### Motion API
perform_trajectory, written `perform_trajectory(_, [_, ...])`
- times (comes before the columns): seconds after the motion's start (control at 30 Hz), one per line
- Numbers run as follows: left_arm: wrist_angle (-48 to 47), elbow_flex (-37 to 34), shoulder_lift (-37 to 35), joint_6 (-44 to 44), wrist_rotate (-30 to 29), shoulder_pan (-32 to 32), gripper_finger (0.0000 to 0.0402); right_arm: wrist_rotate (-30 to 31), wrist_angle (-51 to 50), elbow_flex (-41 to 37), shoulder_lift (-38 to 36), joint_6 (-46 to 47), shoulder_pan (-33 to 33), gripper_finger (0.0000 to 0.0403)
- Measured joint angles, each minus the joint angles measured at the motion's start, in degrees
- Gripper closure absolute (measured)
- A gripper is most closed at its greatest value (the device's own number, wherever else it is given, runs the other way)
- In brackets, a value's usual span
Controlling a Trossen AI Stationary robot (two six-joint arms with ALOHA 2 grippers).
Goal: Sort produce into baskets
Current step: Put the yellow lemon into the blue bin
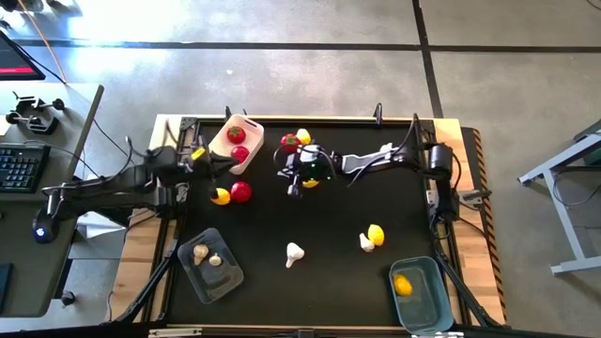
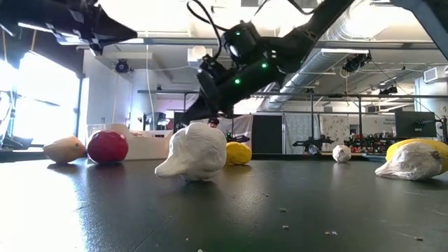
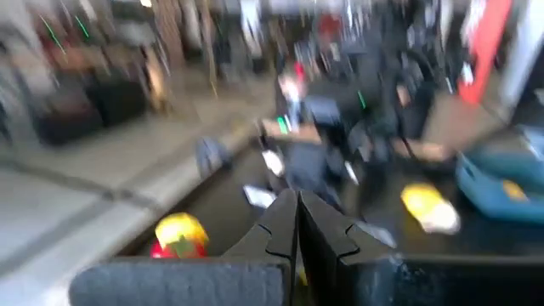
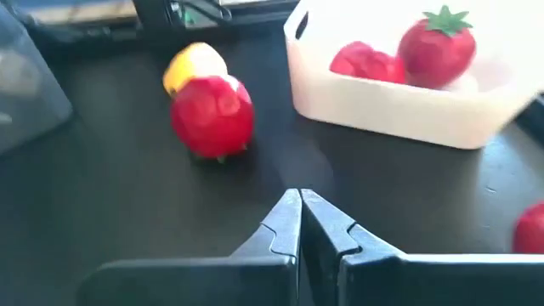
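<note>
The white basket (image 1: 235, 143) at the far left holds two tomatoes (image 4: 438, 47). In front of it, a tomato (image 4: 212, 115) and a lemon (image 4: 194, 64) lie on the black mat. My right gripper (image 4: 299, 212) hangs shut and empty above the mat, pointing at them, right of the basket (image 1: 293, 174). My left gripper (image 3: 297, 212) is shut and empty, raised at the table's left edge beside the white basket (image 1: 214, 161). Another tomato (image 1: 290, 143) and lemon (image 1: 302, 137) lie behind the right gripper.
A clear basket (image 1: 211, 263) with two garlic bulbs stands near left. A blue basket (image 1: 420, 291) with a lemon (image 1: 402, 284) stands near right. Loose on the mat are a garlic (image 1: 295, 252), and another garlic (image 1: 366, 242) beside a lemon (image 1: 376, 233).
</note>
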Motion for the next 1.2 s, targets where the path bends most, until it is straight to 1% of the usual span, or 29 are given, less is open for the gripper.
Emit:
perform_trajectory(0.17, [-16.74,8.72,6.87,-5.49,5.87,-0.66,0.0401,1.69,0.79,-3.9,-5.71,-2.15,-1.03,0.0403])
perform_trajectory(0.33, [-30.58,14.65,15.68,-7.11,10.21,-2.03,0.0401,2.17,1.69,-8.13,-9.06,-2.55,-2.72,0.0403])
perform_trajectory(0.43, [-38.19,17.24,20.84,-6.77,10.44,-2.82,0.0401,2.08,3.87,-10.56,-10.41,-2.02,-3.27,0.0403])
perform_trajectory(0.6, [-46.37,20.69,28.53,-5.86,9.47,-4.41,0.0393,2.06,7.23,-13.6,-10.49,-0.5,-3.49,0.0403])
perform_trajectory(0.73, [-51.89,23.06,33.62,-3.85,7.62,-6.28,0.0359,2.06,7.29,-14.31,-10.64,-0.07,-3.48,0.0403])
perform_trajectory(0.93, [-57.92,23.64,39.85,-0.99,4.32,-9.83,0.0287,2.05,7.66,-14.33,-10.63,-0.37,-3.49,0.0403])
perform_trajectory(1.07, [-58.43,23.64,43.12,-0.38,-0.13,-11.79,0.024,3.16,7.7,-14.33,-10.63,-0.59,-3.6,0.0403])
perform_trajectory(1.2, [-58.29,23.64,45.56,-1.36,-2.94,-12.48,0.0197,3.39,7.73,-14.33,-10.63,-1.17,-3.6,0.0403])
